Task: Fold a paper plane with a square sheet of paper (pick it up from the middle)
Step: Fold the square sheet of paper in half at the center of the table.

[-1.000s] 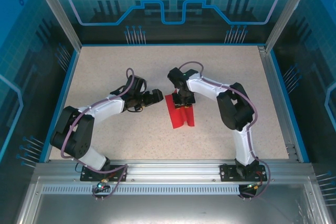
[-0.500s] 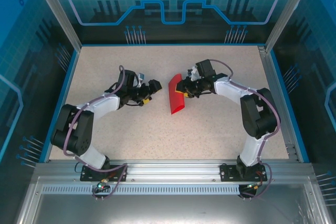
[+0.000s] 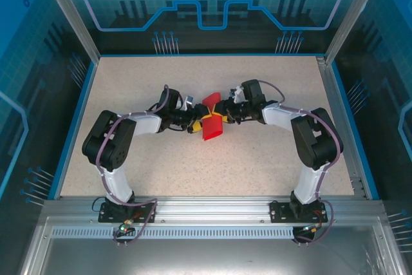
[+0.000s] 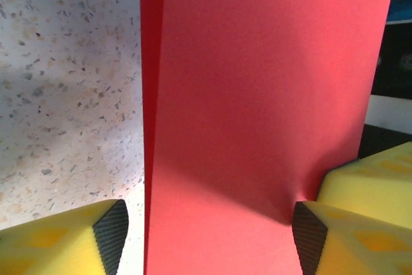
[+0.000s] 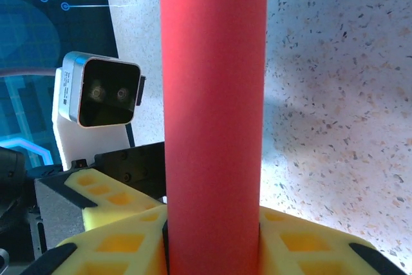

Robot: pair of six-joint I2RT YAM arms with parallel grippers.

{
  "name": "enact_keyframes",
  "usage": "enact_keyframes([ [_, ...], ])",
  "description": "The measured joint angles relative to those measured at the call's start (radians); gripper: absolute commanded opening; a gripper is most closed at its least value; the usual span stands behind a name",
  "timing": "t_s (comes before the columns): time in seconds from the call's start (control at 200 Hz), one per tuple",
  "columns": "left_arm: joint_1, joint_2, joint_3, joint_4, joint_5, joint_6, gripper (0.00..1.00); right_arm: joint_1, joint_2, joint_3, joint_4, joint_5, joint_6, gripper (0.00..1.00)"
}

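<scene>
Currently: red paper [image 3: 212, 128], doubled over into a long strip, near the middle of the worktop [image 3: 277, 159], between both tools. Right tool [image 3: 224, 118]: part open around the strip. Left tool [image 3: 197, 125]: spread wide astride it, one yellow pad [image 4: 360, 214] denting its edge, the other just clear.

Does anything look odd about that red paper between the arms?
Yes: the red paper is bowed into a loose roll instead of lying flat, and in the left wrist view it puckers where one yellow finger presses its edge.
</scene>
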Motion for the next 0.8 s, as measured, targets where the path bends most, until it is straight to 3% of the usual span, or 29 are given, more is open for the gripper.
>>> enact_keyframes([
  [0.13, 0.0, 0.002, 0.003, 0.005, 0.001, -0.011, 0.57, 0.0, 0.017, -0.019, 0.007, 0.008, 0.009, 0.35],
  [0.485, 0.0, 0.02, 0.005, -0.069, -0.053, 0.005, 0.54, 0.0, 0.047, -0.072, -0.071, 0.074, -0.024, 0.44],
  [0.8, 0.0, 0.02, 0.008, -0.167, -0.105, 0.06, 0.56, 0.008, 0.016, -0.043, -0.252, 0.156, -0.134, 0.6],
])
